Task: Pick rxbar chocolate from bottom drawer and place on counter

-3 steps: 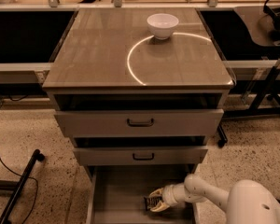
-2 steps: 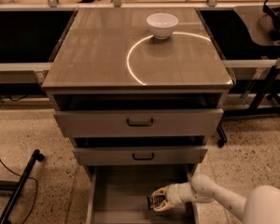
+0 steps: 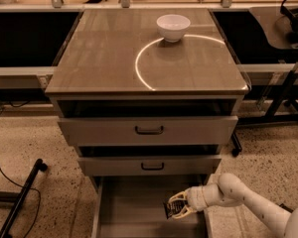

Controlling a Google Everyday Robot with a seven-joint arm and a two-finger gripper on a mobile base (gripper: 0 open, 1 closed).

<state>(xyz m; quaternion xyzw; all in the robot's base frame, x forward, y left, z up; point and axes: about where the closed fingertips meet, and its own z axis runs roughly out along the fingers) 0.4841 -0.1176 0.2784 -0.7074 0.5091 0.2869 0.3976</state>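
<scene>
The bottom drawer (image 3: 131,205) is pulled out, and its plain floor shows. My gripper (image 3: 178,206) reaches into its right side from the right, on the white arm. Its pale fingers are closed on the rxbar chocolate (image 3: 168,210), a small dark bar that sticks out to the left of the fingers, well above the drawer floor. The counter (image 3: 99,58) is the glossy brown top with a bright white arc on it.
A white bowl (image 3: 173,27) stands at the back right of the counter, on the arc. The top drawer (image 3: 149,130) and the middle drawer (image 3: 152,166) are both partly pulled out above the bottom one. A black stand leg (image 3: 20,197) lies on the floor at left.
My gripper with the bar has shifted well up and slightly to the right inside the bottom drawer, and the arm's elbow has drawn back to the right.
</scene>
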